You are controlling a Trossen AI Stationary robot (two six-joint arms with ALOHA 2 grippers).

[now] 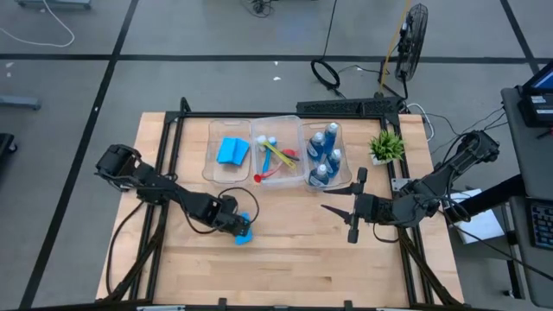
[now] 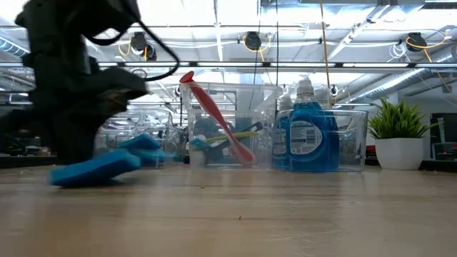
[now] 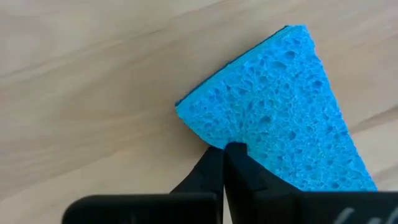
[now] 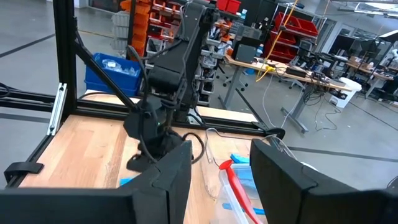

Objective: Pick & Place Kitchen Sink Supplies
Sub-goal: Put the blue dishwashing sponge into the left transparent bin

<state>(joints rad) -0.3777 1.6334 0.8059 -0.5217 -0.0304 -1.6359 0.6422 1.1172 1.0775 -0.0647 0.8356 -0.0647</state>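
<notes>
The left wrist view alone shows the grip up close: the left hand [image 3: 225, 163] is closed, its two dark fingers [image 3: 208, 171] pressed together on the edge of a porous blue sponge [image 3: 283, 112] lying on the bare wood of the tabletop [image 3: 93, 74]. The high view places that sponge on the near left part of the tabletop, in front of three clear bins [image 1: 275, 152] set in a row at the far side: two more sponges [image 1: 232, 151] in the left bin, long-handled brushes [image 1: 276, 158] in the middle one, blue bottles [image 1: 326, 154] in the right. The low view adds what the others miss: the held sponge is tilted, one end raised off the wood, and a red brush [image 2: 216, 116] leans over the middle bin's rim. The bottles carry white labels there, but the print cannot be read. The right hand [image 1: 342, 200] hovers with fingers apart, holding nothing, near the right bin; a potted plant [image 1: 385, 146] stands at the far right.
</notes>
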